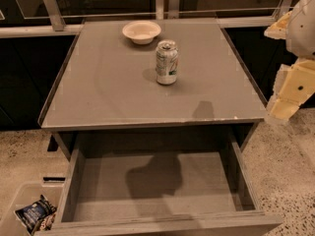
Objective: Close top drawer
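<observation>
Pale plastic forms the bin (20,194) in the lower left corner, standing on the speckled floor (290,171) just beside the drawer's left side. A dark, crumpled snack bag (33,213) lies inside it.

Next to the right comes the grey cabinet (98,97), with a broad, flat top that has a thin raised edge on its left side. The top drawer (162,226) is pulled far out toward the camera from under that top. Its deep grey box is in full view from above, and a soft shadow falls across its floor near the middle. Its front panel runs along the bottom edge of the view, and the knob cannot be seen from this angle.

On the cabinet top, a shallow cream bowl (141,32) sits near the back edge, slightly left of centre. A drink can (167,62) stands upright in front of it and a little to its right, apart from the bowl, with a short shadow on its left.

At the far right, the robot's cream and white gripper (288,93) hangs in the air beyond the cabinet's right edge, higher than the cabinet top and well apart from the drawer. It touches nothing, and it is fully open.
</observation>
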Controlling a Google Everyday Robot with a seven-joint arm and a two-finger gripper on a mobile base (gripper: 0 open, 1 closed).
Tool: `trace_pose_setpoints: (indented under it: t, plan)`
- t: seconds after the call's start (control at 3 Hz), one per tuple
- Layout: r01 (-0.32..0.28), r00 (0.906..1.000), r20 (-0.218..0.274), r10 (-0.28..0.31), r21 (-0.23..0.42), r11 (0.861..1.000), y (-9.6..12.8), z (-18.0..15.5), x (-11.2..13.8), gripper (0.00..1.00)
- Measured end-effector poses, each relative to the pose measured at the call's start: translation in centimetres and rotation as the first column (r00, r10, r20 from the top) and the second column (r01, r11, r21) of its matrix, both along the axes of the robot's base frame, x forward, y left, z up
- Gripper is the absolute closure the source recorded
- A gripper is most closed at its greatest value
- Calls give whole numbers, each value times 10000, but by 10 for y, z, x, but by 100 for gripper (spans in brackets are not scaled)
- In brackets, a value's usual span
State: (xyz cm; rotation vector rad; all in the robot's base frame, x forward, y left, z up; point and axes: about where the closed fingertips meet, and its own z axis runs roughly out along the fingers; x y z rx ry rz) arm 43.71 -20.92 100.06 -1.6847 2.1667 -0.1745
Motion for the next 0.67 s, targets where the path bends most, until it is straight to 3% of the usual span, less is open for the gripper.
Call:
trace_pose_setpoints:
  t: [0.67]
  plan:
    - [-142, 9999, -7, 143, 314, 9994, -3, -9, -11, 0]
